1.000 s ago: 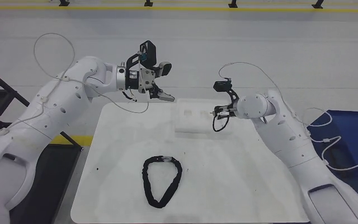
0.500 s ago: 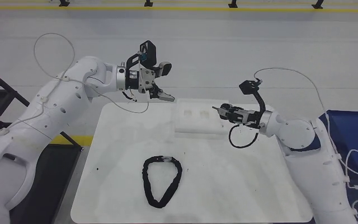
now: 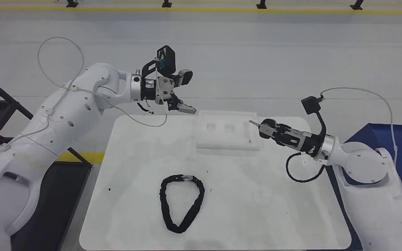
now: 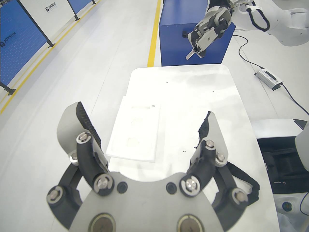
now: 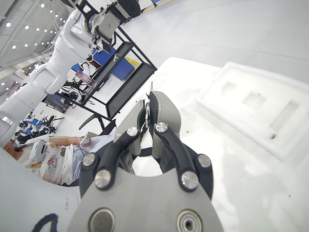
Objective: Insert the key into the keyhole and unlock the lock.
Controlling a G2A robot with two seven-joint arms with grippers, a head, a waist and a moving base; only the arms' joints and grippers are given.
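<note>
A black sheathed chain lock (image 3: 181, 203) lies in a closed loop on the near part of the white table (image 3: 270, 207), well apart from both grippers. Behind it sits a white foam tray (image 3: 227, 133) with three recesses; above its right end the right gripper (image 3: 262, 127) is clamped on the key (image 3: 253, 123), blade pointing toward the tray. The left gripper (image 3: 187, 108), jaws spread wide and holding nothing, hangs at the table's far left corner; floor barrier panels (image 4: 24, 30) beyond carry printed logos.

Finish: small silver metal key (image 4: 190, 55) shiny; black looped chain lock (image 3: 181, 202) matt, cloth-like sleeve; white rectangular foam tray (image 3: 227, 133) matt; white table (image 3: 270, 207) smooth, slight gloss. Left gripper (image 4: 144, 114) & right gripper (image 5: 147, 101): brushed metal plates w/ black ribbed pads (image 4: 87, 122).
</note>
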